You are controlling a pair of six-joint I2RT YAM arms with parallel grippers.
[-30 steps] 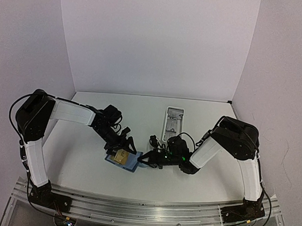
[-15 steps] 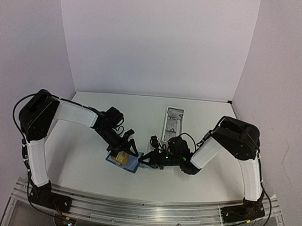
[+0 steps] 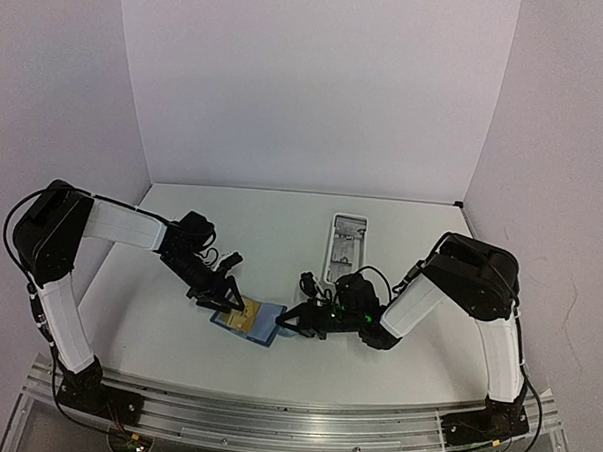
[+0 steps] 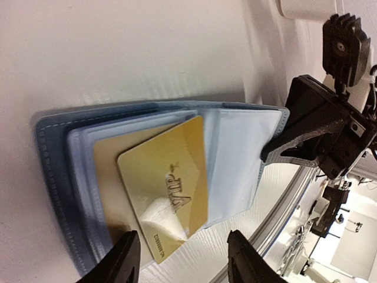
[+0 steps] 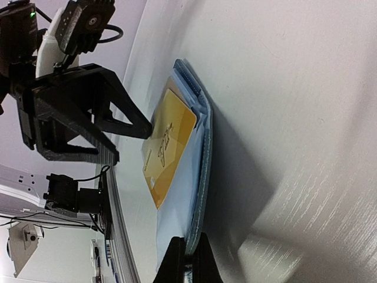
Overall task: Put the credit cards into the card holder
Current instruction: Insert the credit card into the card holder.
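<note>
Left tool [image 3: 226, 301], spread, has drawn back left and straddles the gold card's end; right tool [image 3: 283, 321] still pinches the card holder [image 4: 235, 147].

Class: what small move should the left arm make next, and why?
Probably close the left gripper on the gold plastic credit card and slide it deeper into the blue folding card holder: its end overhangs the holder's edge between the open jaws, while the right gripper pins the flap.
</note>
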